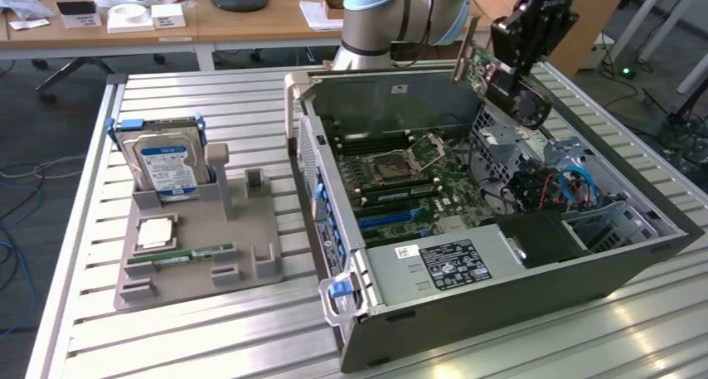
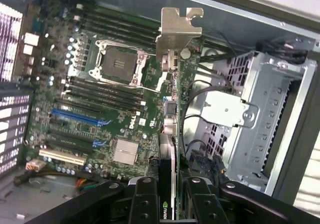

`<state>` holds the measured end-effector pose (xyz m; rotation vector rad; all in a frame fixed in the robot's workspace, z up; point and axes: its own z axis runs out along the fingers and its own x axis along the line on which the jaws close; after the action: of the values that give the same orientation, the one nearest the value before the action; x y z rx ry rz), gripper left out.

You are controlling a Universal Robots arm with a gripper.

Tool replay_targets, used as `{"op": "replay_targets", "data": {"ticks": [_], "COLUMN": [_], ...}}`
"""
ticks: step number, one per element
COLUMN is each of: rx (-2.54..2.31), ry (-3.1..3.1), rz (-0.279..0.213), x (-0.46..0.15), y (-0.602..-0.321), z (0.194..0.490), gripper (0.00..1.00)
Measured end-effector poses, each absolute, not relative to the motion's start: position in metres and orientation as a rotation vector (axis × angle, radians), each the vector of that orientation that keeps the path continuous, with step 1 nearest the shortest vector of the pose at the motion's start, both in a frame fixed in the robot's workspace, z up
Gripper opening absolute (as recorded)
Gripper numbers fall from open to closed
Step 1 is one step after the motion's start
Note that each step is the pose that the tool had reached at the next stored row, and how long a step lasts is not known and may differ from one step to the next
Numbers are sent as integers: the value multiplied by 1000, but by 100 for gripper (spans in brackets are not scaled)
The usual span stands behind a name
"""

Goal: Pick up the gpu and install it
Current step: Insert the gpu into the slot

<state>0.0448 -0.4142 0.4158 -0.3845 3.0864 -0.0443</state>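
Black two-finger gripper (image 1: pixel 520 54) pinches the thin black-faced, pale-bracketed gpu (image 1: pixel 512 93) edge-on, held above the green motherboard (image 2: pixel 100 108) of the open dark metal computer case (image 1: pixel 487 304).

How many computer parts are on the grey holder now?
3: hard drive upright at the far end, square chip lying before it, green memory stick nearest the camera. None seems hidden.
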Motion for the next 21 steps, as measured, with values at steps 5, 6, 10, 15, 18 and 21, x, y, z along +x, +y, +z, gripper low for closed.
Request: {"op": "replay_targets", "data": {"ticks": [5,6,10,15,18,21], "rx": [-525,-553,-664,-799,-882,-962], "ry": [3064,3059,3036,3002,2978,2953], "rz": [-42,-42,-39,-37,-36,-34], "x": [45,45,45,45,45,45], "y": [-414,-414,-414,-414,-414,-414], "z": [415,415,414,414,413,413], "gripper": [26,26,26,26,26,26]}}
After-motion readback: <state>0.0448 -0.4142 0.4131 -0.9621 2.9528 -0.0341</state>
